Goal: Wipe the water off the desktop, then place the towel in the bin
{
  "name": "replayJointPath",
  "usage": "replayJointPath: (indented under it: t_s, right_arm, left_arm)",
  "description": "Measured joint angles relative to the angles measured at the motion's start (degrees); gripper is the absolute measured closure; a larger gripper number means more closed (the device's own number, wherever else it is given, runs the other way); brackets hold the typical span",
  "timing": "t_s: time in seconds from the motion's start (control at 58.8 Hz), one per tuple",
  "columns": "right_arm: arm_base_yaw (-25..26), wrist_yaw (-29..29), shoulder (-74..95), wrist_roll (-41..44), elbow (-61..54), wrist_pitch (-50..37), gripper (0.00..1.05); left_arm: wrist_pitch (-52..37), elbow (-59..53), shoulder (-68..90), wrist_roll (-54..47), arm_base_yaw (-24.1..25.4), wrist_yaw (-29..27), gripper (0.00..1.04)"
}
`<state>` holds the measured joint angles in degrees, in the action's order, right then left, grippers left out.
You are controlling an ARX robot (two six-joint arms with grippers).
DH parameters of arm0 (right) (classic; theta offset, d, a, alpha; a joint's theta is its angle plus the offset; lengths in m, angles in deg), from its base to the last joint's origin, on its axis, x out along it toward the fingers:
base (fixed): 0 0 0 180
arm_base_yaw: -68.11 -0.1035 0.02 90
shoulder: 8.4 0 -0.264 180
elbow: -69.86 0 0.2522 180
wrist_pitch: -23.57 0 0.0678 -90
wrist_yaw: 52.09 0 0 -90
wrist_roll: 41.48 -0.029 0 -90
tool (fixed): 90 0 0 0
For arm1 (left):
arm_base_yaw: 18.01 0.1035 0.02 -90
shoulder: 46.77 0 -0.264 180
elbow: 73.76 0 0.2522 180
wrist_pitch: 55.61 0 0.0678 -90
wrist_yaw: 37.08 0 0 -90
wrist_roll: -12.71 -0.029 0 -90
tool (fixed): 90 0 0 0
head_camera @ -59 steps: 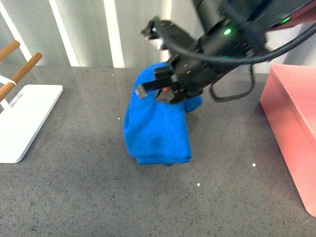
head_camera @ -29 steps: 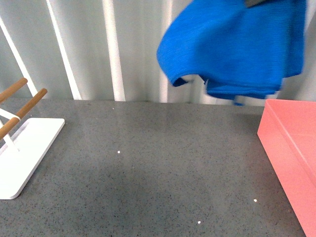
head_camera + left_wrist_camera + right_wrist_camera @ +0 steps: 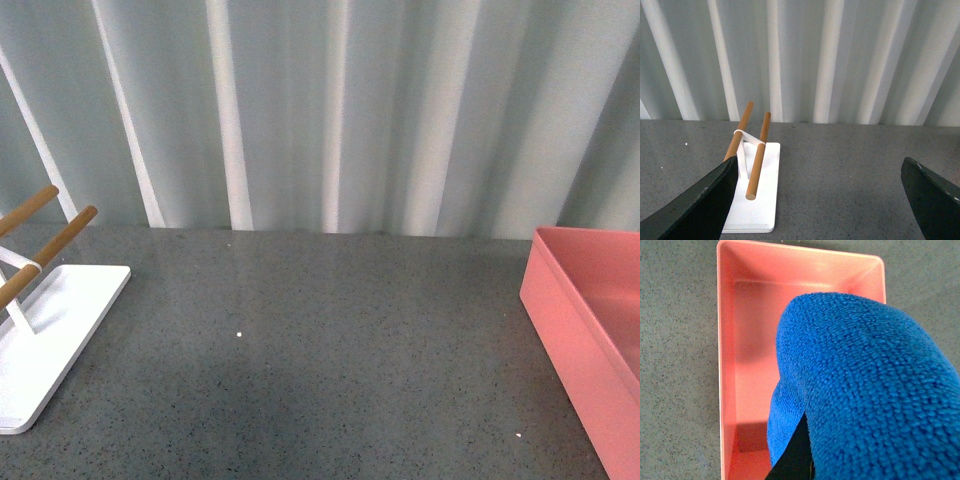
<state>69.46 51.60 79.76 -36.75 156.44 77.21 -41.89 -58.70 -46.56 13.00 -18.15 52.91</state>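
Note:
In the right wrist view the bright blue towel (image 3: 860, 390) fills most of the picture, bunched and hanging, with my right gripper (image 3: 805, 455) shut on it; only a dark sliver of one finger shows. Directly below it lies the pink bin (image 3: 750, 340), and what shows of its inside holds nothing. The front view shows the bin (image 3: 590, 330) at the right edge of the dark grey speckled desktop (image 3: 320, 350); neither the towel nor either arm appears there. My left gripper (image 3: 822, 200) hangs open above the desktop (image 3: 840, 165), its dark fingers (image 3: 700, 205) wide apart with nothing between them.
A white flat-based rack with wooden rods (image 3: 40, 300) stands at the left of the desktop, and it sits just beyond my left gripper's finger in the left wrist view, rack (image 3: 752, 190). A pale corrugated wall (image 3: 320, 110) closes off the back.
The right arm lifted the towel off the middle of the desktop, carried it up and to the right, and it has left the front view. It now hangs over the bin.

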Motion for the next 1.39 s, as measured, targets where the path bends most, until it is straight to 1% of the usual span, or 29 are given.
replayJointPath:
  t_s: [0.119, 0.442, 0.544, 0.561, 0.595, 0.612, 0.663, 0.85, 0.986, 1.037, 1.071, 1.105, 1.19, 1.394]
  right_arm:
    - [0.63, -1.57, 0.85, 0.17, -1.44, -1.75, 1.01]
    - [1.95, -1.46, 3.45, 0.2, -2.47, -4.28, 1.01]
    - [2.25, -3.34, 3.45, -0.72, -3.76, -3.98, 1.01]
    - [2.27, -3.52, 3.45, -0.85, -3.89, -3.96, 0.99]
    - [2.27, -3.76, 3.45, -1.38, -4.37, -3.87, 0.92]
    - [2.27, -3.82, 3.45, -1.44, -4.46, -3.87, 0.91]
    - [2.27, -3.96, 3.45, -1.84, -4.74, -3.87, 0.8]
    - [2.32, -4.0, 3.45, -2.23, -4.74, -3.87, 0.52]
    - [2.32, -3.98, 3.45, -2.23, -4.74, -3.87, 0.23]
    - [2.32, -3.98, 3.45, -2.25, -4.74, -3.87, 0.16]
    - [2.32, -3.98, 3.45, -2.25, -4.74, -3.87, 0.09]
    - [2.32, -3.98, 3.45, -2.32, -4.74, -3.87, 0.05]
    - [2.32, -3.98, 3.45, -2.43, -4.74, -3.87, 0.08]
    - [2.32, -3.98, 3.45, -2.45, -4.74, -3.87, 0.07]
  left_arm:
    - [0.0, 0.0, 0.0, 0.0, 0.02, -0.02, 0.07]
    - [0.0, 0.0, 0.0, 0.0, 0.0, 0.0, 0.07]
    - [0.0, 0.0, 0.0, -0.02, 0.0, 0.0, 0.07]
    - [0.0, 0.0, 0.0, -0.02, 0.0, 0.0, 0.07]
    - [0.0, 0.0, 0.0, -0.02, 0.0, 0.0, 0.07]
    - [0.0, 0.0, 0.0, -0.02, 0.02, 0.0, 0.07]
    - [0.0, 0.0, 0.0, -0.02, 0.0, 0.0, 0.07]
    - [0.0, 0.0, 0.0, -0.02, 0.0, 0.0, 0.07]
    - [0.0, 0.0, 0.0, 0.0, 0.0, 0.0, 0.07]
    - [0.0, 0.0, 0.0, 0.0, 0.0, 0.0, 0.07]
    - [0.0, 0.0, 0.0, -0.02, 0.02, 0.0, 0.07]
    - [0.0, 0.0, 0.0, -0.02, 0.0, 0.0, 0.07]
    - [0.0, 0.0, 0.0, 0.0, 0.0, 0.0, 0.07]
    - [0.0, 0.0, 0.0, -0.02, 0.0, 0.0, 0.07]
